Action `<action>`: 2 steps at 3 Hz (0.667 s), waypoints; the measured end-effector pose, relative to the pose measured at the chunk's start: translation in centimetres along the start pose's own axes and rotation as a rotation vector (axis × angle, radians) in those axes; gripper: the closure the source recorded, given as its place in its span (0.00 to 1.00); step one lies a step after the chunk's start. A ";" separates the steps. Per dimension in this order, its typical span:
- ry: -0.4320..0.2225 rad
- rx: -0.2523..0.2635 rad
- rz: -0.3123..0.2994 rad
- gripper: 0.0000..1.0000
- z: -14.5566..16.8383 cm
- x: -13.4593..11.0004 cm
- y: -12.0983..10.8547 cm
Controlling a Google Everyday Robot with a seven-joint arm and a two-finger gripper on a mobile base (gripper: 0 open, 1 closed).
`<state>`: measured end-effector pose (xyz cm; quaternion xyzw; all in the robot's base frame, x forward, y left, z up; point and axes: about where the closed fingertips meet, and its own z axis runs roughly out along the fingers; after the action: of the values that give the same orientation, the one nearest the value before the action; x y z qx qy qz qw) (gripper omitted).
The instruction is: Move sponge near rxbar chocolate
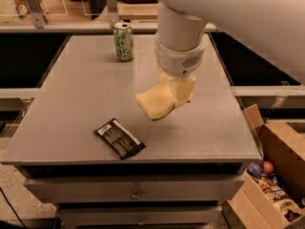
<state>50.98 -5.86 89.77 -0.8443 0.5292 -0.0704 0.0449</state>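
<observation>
The pale yellow sponge (155,102) is held in my gripper (177,93), which is shut on it and carries it a little above the middle of the grey table (86,89). The white arm comes down from the upper right. The rxbar chocolate (119,138), a flat black bar with white print, lies near the table's front edge, to the lower left of the sponge and apart from it.
A green-and-white soda can (124,41) stands at the back of the table. An open cardboard box (274,175) with packets sits on the floor at the right. Drawers (136,193) run below the table front. Clear stands (33,4) are behind the table.
</observation>
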 end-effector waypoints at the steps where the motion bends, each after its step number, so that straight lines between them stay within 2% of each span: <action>1: -0.020 -0.022 -0.006 0.84 1.1 -2.0 -0.9; 2: -0.083 -0.039 0.009 0.61 3.1 -3.6 -2.0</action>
<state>51.71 -1.77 86.74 -0.8449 0.5320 -0.0247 0.0506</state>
